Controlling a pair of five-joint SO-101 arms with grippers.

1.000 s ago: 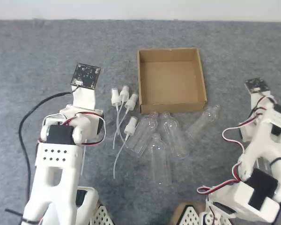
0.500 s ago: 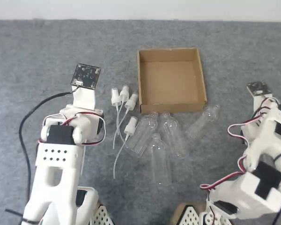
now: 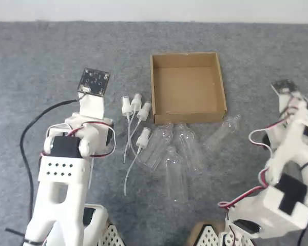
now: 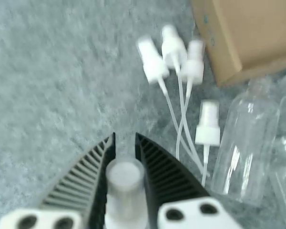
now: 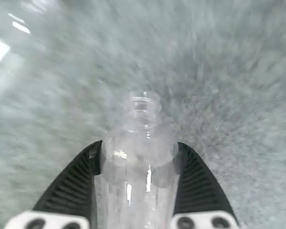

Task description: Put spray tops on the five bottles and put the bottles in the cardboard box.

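Left wrist view shows the left gripper (image 4: 125, 143) shut tight on one spray top (image 4: 125, 177) — the white cap sits between the two black jaws. Past it, four more spray tops (image 4: 173, 45) lie on the grey carpet (image 4: 52, 71), and their thin tubes cross each other. Three of them are in a bunch near a corner of the cardboard box (image 4: 233, 33). The last one lies a bit apart, right beside a clear bottle on the carpet.

Right wrist view shows the right gripper (image 5: 139, 149) closed around a bottle (image 5: 139, 167). The bottle fills the gap between the jaws, and its open mouth points away from the gripper.

Seen from the high view, the box sits open side up on the far part of the carpet. Four bottles (image 3: 174, 171) lie on their sides just in front of it, between the two arms — three close together and one off toward the right arm.
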